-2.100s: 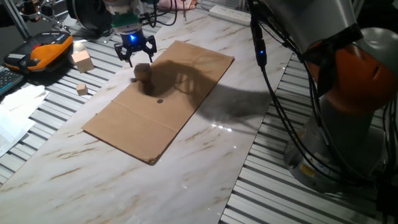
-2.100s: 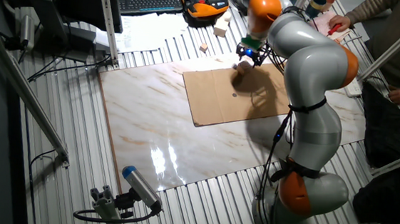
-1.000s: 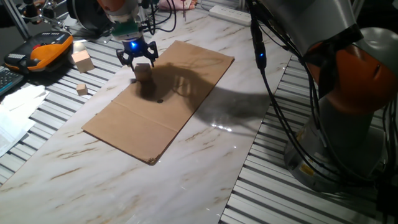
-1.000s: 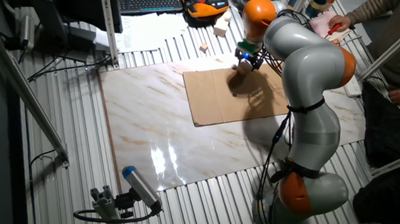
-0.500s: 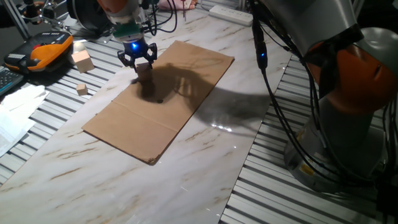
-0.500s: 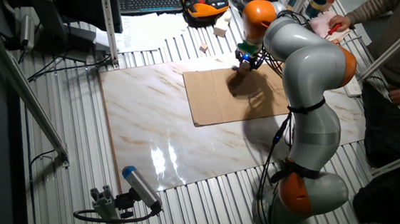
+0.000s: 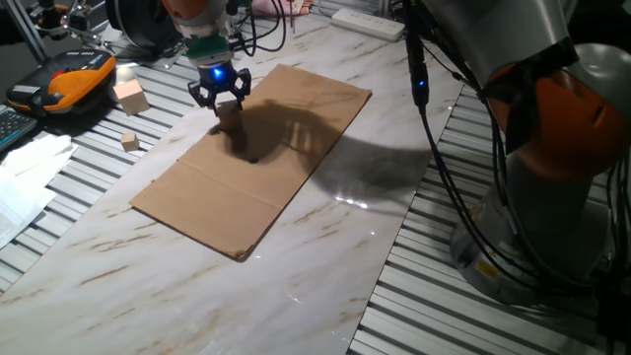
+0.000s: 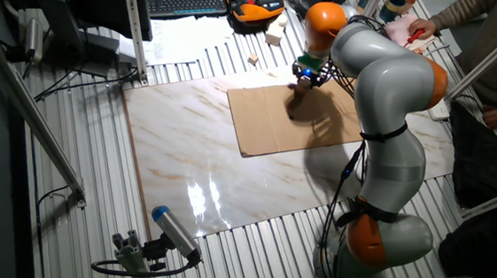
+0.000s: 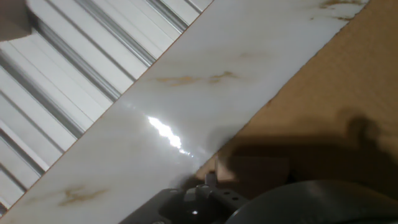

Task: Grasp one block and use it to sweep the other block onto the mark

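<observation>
A brown cardboard sheet [image 7: 266,148] lies on the marble table. A wooden block [image 7: 229,111] sits near its far left edge. My gripper [image 7: 220,97] is low over this block with its jaws on either side of it, closed on it. The other fixed view shows the same: the gripper [image 8: 305,72] over the block [image 8: 302,84]. In the hand view the block [image 9: 256,171] is a dim shape in the gripper's shadow. The mark [image 7: 252,158], a small dark dot, lies on the cardboard just in front of the block, inside the arm's shadow. No second block shows on the cardboard.
A small wooden cube [image 7: 130,141] and a larger wooden block [image 7: 129,96] lie on the metal slats left of the cardboard. An orange-black device [image 7: 74,79] and papers [image 7: 25,177] are further left. The arm's base [image 7: 552,158] stands at the right.
The gripper has come down from above the block and moved slightly right, so that its jaws now straddle the block. The block has barely moved.
</observation>
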`<action>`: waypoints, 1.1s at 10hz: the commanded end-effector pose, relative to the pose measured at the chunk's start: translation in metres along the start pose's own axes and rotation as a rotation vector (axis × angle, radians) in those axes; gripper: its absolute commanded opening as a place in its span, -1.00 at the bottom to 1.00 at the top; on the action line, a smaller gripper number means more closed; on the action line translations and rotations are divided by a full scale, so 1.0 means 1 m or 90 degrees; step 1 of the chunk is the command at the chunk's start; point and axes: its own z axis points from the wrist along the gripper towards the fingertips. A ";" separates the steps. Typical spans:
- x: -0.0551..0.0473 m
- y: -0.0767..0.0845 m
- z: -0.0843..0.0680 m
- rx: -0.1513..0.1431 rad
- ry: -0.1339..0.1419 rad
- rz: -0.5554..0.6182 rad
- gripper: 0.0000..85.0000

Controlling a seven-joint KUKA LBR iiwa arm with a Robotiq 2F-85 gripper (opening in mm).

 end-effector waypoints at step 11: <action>0.035 0.003 -0.007 0.004 -0.001 0.004 -1.00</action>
